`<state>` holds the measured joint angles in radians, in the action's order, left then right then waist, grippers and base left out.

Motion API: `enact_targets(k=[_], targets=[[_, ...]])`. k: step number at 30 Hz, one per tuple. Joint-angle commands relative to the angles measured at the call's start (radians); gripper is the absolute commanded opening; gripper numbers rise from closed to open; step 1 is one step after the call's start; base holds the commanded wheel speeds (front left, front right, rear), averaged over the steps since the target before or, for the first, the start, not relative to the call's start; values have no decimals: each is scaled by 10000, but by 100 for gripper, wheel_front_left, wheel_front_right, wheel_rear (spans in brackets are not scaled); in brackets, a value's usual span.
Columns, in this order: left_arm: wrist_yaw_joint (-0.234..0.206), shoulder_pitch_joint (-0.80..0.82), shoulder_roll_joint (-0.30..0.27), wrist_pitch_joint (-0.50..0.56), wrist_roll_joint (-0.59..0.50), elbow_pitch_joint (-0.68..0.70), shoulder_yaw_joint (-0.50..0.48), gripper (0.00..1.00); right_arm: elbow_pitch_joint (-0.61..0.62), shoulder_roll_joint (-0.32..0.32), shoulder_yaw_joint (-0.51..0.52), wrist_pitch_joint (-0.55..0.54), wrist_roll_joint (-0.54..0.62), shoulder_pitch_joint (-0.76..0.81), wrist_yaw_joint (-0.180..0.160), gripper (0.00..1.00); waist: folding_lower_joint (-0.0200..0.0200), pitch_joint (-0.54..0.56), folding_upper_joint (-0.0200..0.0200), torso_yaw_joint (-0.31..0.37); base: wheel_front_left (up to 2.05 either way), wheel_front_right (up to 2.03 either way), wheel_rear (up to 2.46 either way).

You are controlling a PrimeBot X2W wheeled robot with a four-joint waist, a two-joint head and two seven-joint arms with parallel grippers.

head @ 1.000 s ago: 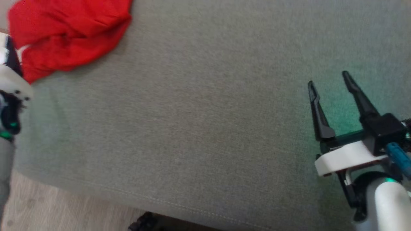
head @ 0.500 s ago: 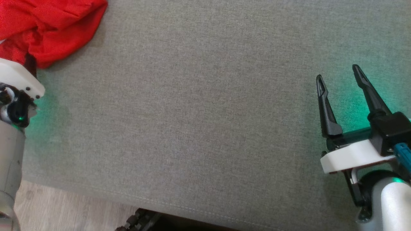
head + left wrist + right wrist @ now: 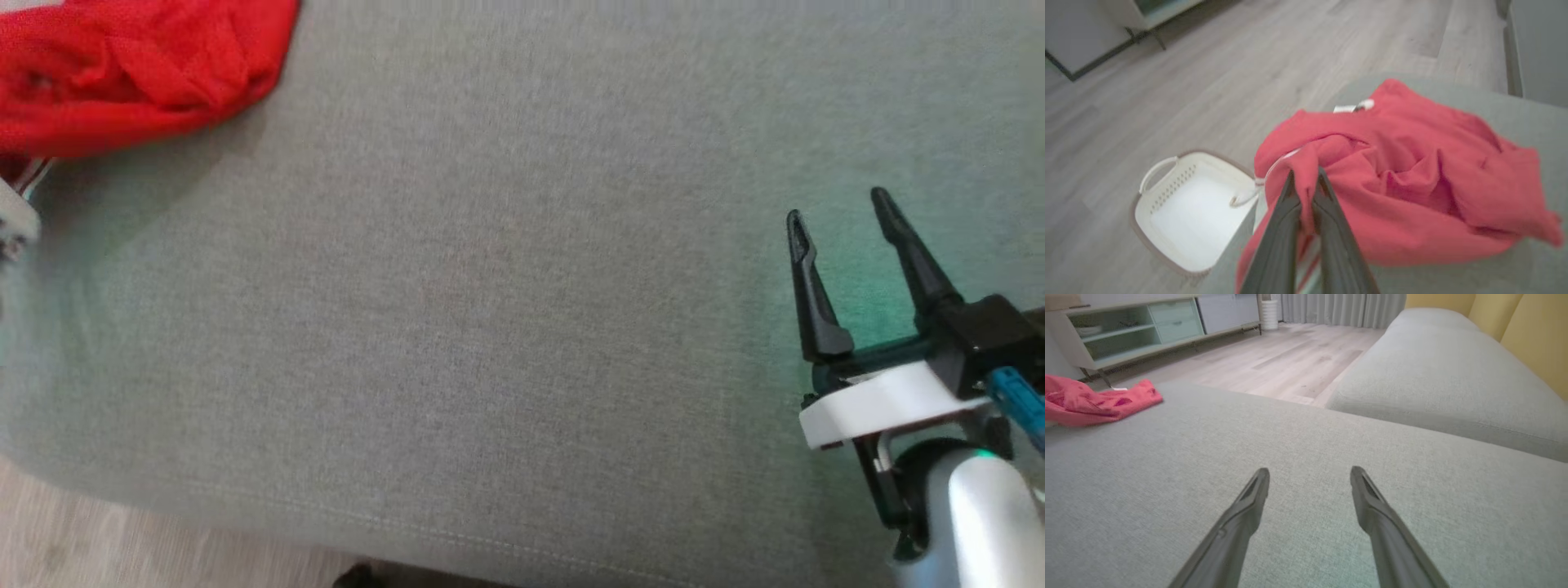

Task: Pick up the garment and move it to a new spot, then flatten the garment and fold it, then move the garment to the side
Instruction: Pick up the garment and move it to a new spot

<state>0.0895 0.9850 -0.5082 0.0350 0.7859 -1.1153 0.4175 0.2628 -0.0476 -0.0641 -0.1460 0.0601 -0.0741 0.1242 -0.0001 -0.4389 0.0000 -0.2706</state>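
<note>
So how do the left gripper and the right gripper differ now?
The left gripper has its fingers closed on a fold of the red garment; the right gripper has its fingers wide apart, holding nothing. Left sits at the garment, right over bare sofa. Both have two long dark fingers.

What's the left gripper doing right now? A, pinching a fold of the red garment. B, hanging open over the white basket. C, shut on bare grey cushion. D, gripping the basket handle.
A: the left wrist view shows the left gripper closed on a raised fold of the red garment.
</note>
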Motion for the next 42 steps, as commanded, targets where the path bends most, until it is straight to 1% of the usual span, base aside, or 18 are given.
enact_targets(k=[1,4,7,12,16,20,24,29,32,36,40,41,42], targets=[[28,682,-869,-252,-238,305,-126,0,159,-28,-296,210,-192,-229,65,100,1,779,0,246,0,0,0],[107,1271,-1039,-359,-736,671,294,0,-306,-27,-289,564,-615,-203,65,100,1,1583,0,519,0,0,0],[184,1744,-1017,-173,-1187,1249,781,0,-752,-27,-275,904,-1018,-106,65,100,1,2338,0,857,0,0,0],[256,2180,-785,361,-1649,2524,1443,0,-1406,-27,-300,1402,-1595,92,65,100,1,3298,0,1626,0,0,0],[201,2395,-341,786,-1571,3596,1606,0,-1778,-27,-274,1705,-1872,217,65,100,1,3583,0,2257,0,0,0],[-60,2490,232,1127,-1297,4513,1587,0,-2000,-26,-280,1932,-2040,241,65,100,1,3458,0,2799,0,0,0],[-366,2330,752,1161,-925,5255,1444,0,-2148,-26,-264,2137,-2157,105,65,100,1,3050,0,3195,0,0,0],[-728,1347,1286,1098,-462,5739,1413,0,-2361,-26,-218,2363,-2244,-131,65,100,1,2441,0,3466,0,0,0],[-863,297,1499,910,-285,5605,1546,0,-2533,-26,-261,2504,-2299,-291,65,100,1,2136,0,3577,0,0,0],[-925,-1162,1750,463,-237,4945,1865,0,-2728,-26,-318,2667,-2361,-508,65,100,1,1823,0,3710,0,0,0],[-988,-2004,1941,-243,-463,4194,2163,0,-2845,-26,-267,2778,-2347,-662,65,100,1,1642,0,3779,0,0,0],[-1022,-2104,1976,-483,-536,4054,2197,25,-2870,-26,-235,2799,-2335,-679,65,100,1,1622,0,3780,0,0,0],[-1022,-2104,1976,-483,-536,4054,2197,25,-2870,-26,-235,2799,-2335,-679,65,100,1,1622,0,3780,0,0,0]])
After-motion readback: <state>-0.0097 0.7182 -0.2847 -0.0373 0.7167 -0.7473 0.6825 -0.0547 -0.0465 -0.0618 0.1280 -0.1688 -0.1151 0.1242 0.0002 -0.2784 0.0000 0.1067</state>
